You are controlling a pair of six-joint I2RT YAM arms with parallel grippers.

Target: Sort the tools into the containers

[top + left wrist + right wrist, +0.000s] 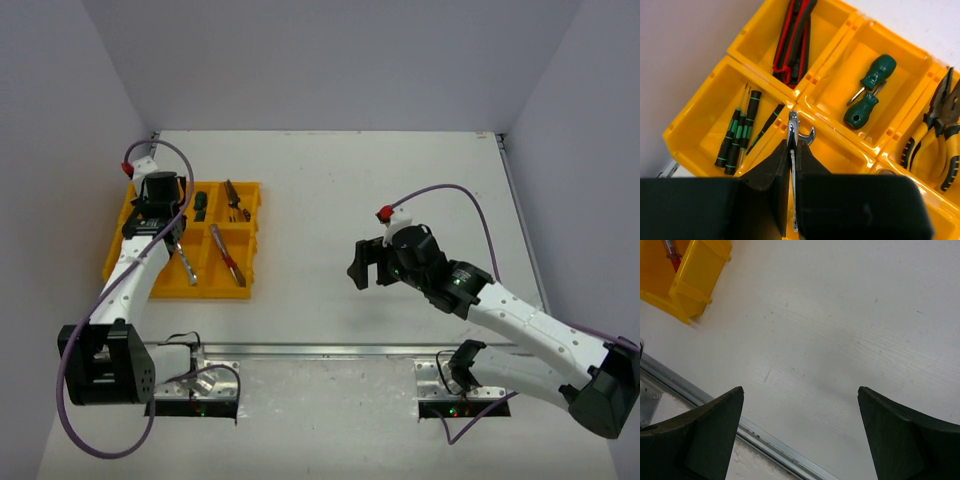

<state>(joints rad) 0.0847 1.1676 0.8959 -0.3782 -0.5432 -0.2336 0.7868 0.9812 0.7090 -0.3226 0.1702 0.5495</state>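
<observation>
My left gripper is shut on a silver wrench, whose open-end head sticks out past the fingertips, over a compartment of the yellow tray. In the top view the left gripper hangs over the tray, with another wrench in the front middle compartment. The other compartments hold thin green-black screwdrivers, red-black tools, two green-handled screwdrivers and yellow-black pliers. My right gripper is open and empty above bare table, also in its wrist view.
A red-handled screwdriver lies in the tray's front right compartment. The tray's corner shows at the right wrist view's top left. A metal rail runs along the table's near edge. White walls enclose the table.
</observation>
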